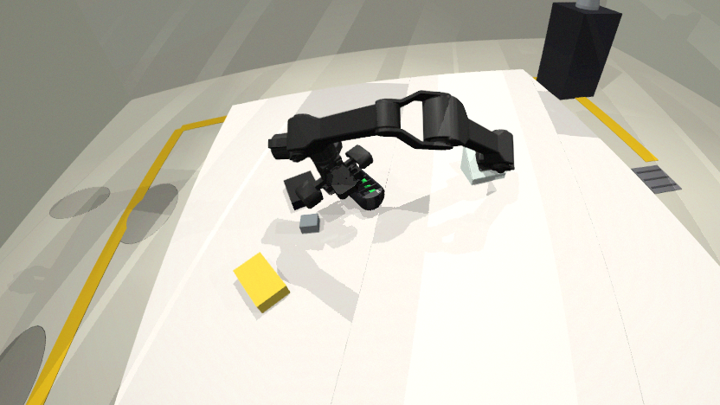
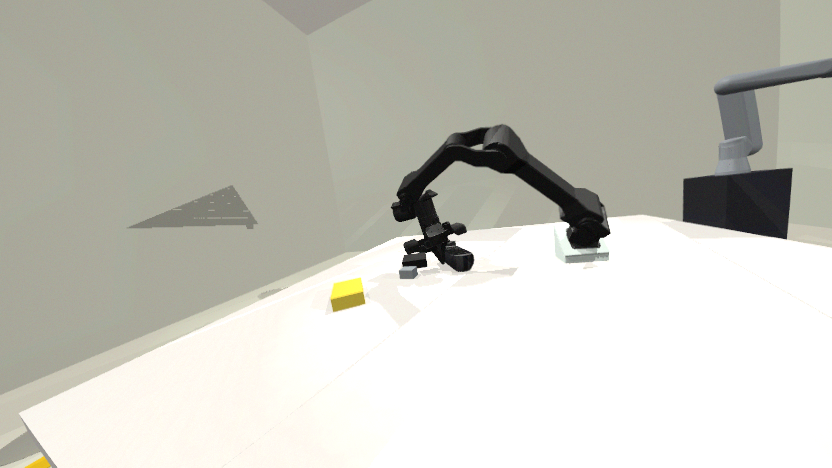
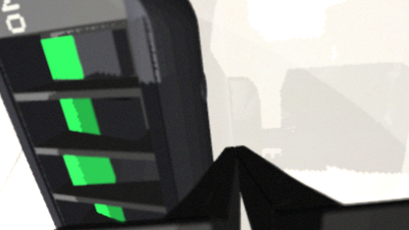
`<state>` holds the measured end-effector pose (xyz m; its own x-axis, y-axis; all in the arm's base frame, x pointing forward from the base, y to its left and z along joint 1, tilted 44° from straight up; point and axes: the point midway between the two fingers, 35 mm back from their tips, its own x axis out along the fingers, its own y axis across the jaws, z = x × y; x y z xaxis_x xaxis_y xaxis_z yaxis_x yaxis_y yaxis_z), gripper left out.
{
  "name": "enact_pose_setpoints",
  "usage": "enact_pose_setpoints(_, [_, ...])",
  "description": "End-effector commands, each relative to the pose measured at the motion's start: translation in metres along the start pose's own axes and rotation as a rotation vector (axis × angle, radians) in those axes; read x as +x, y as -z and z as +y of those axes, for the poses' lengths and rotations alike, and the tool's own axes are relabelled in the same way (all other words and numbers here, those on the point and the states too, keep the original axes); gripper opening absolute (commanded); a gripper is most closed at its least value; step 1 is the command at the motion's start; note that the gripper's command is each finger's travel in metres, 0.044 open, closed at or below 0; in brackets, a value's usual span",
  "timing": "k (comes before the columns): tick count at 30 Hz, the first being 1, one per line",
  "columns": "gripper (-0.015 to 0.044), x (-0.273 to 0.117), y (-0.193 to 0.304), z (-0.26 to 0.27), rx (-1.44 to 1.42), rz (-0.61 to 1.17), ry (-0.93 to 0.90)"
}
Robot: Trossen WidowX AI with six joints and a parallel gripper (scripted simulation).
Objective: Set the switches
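Note:
The dark grey controller unit (image 1: 373, 200) (image 2: 463, 260) (image 3: 179, 98) lies on the bench below the arm's hand. Its rounded end and long side wall show in the wrist view. Several rocker switches show there in a row, each with a green part towards the left and a dark part towards the right. Part of the ON mark shows at the upper left. The other switches are out of view or hidden, and the underside label is hidden. My gripper (image 3: 236, 148) is shut and empty. Its tips appear beside the unit's right long side in the wrist view; contact cannot be told.
A black block (image 1: 293, 192) (image 2: 414, 260) lies close beside the hand. A small grey block (image 1: 309, 222) (image 2: 408, 272) lies near it. A yellow block (image 1: 259, 278) (image 2: 347, 293) lies farther off towards the top camera. A dark pedestal (image 1: 576, 55) (image 2: 730, 203) stands beyond the bench.

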<state>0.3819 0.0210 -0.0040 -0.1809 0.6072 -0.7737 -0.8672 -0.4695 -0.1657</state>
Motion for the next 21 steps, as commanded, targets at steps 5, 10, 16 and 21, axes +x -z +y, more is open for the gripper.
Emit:
enact_pose_setpoints(5, [0.0000,0.004,0.001,0.015,0.011,-0.006,-0.018])
enact_pose_setpoints(10, [0.0000,0.006,0.001,0.022,0.011,-0.006,-0.019])
enact_pose_setpoints(16, [0.0000,0.007,0.001,0.029,0.011,-0.006,-0.019])
enact_pose_setpoints(21, [0.0000,0.008,0.001,0.036,0.011,-0.006,-0.019])
